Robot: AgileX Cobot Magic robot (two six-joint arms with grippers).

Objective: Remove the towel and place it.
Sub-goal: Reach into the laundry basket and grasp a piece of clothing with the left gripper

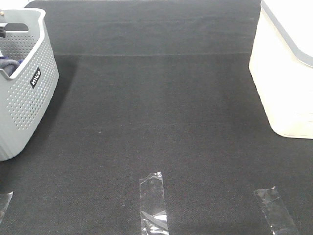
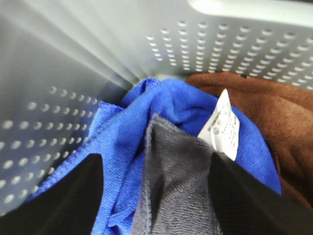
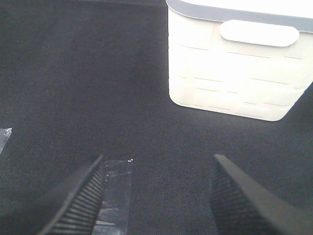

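Basket (image 1: 29, 98) at upper left of high view; inside, left gripper (image 2: 155, 161) spread wide astride grey towel (image 2: 171, 191). Right gripper (image 3: 156, 161) wide, empty.

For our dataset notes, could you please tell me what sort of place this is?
Probably a staged test bench: dark fabric tabletop with clear tape strips, a grey perforated laundry basket, a white bin.

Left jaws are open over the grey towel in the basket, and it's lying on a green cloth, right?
No. The cloth under the grey towel is bright blue, not green; the left wrist view shows it. The rest stands.
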